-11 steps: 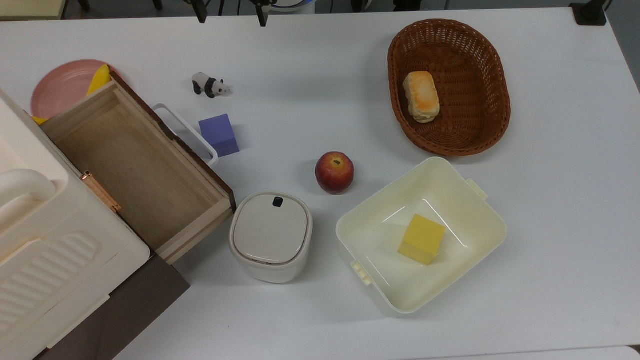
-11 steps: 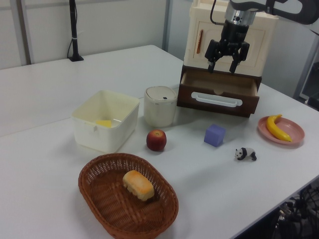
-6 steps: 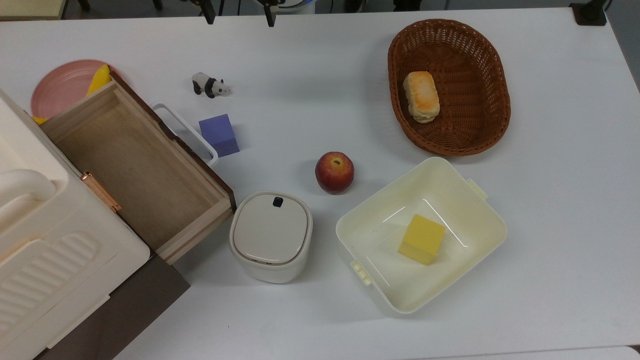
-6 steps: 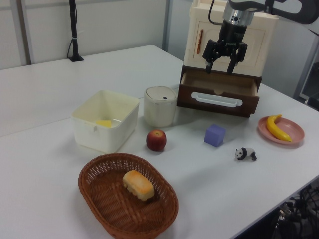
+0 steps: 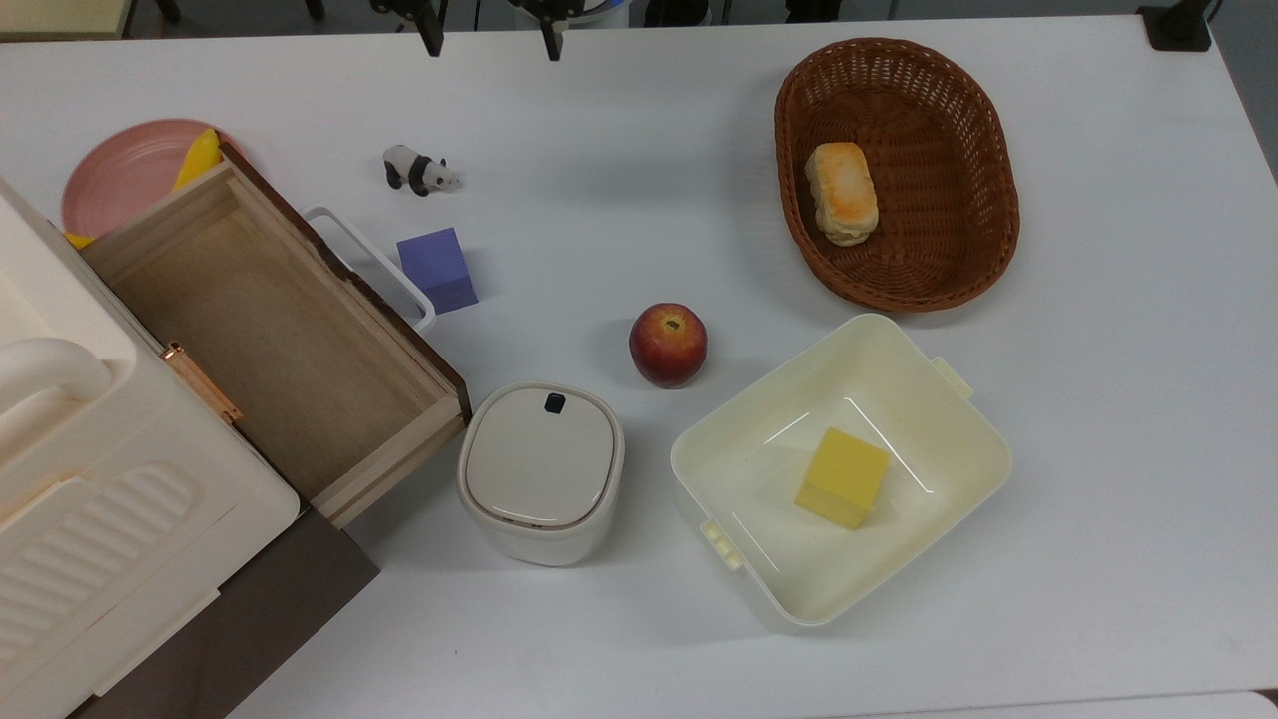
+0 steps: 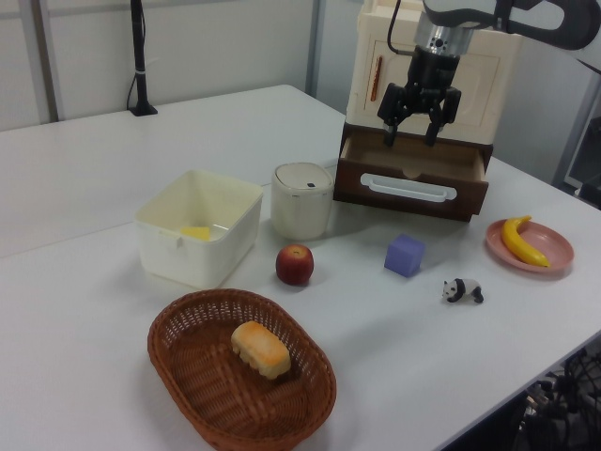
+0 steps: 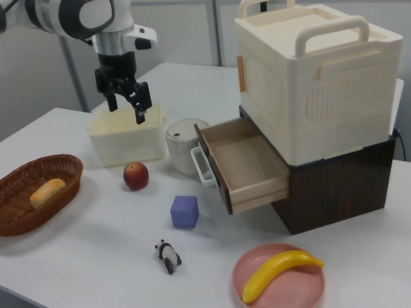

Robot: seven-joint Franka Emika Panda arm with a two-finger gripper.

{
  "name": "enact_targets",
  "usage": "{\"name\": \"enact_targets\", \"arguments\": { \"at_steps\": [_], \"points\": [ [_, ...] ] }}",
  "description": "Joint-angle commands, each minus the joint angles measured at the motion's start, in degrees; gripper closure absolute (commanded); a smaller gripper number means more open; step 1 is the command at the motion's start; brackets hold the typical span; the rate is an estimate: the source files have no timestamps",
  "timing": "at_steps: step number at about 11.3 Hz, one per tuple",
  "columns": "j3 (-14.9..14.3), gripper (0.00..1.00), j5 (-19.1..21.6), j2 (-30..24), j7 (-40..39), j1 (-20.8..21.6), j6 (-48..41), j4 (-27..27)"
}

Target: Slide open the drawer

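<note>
Since the drawer (image 7: 247, 165) already stands pulled well out of the dark cabinet (image 7: 334, 176), its plywood floor exposed, the task appears complete. Gripper (image 7: 125, 106) hangs above the bench (image 5: 639, 150), jaws apart and empty, clear of the white handle (image 6: 408, 188).

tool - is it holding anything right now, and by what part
Nothing is held. The tool hangs open in the air, apart from the drawer.

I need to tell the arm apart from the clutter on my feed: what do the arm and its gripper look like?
The arm has rounded white shells with dark joint sections and a silver-grey wrist ring above the hand. The gripper is all black, a blocky body with two slim black fingers. In the left view a thin dark cable loops down beside the wrist.
</note>
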Motion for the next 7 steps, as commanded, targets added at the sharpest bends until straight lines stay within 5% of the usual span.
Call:
{"name": "enact_targets", "arguments": {
  "at_steps": [1, 7],
  "points": [
    [4.74, 0.0, 0.85, -0.75, 1.06, -1.9, 2.33, -1.8],
    [5.97, 0.0, 0.76, -0.04, 1.15, -0.67, 2.59, -1.37]
  ]
}}
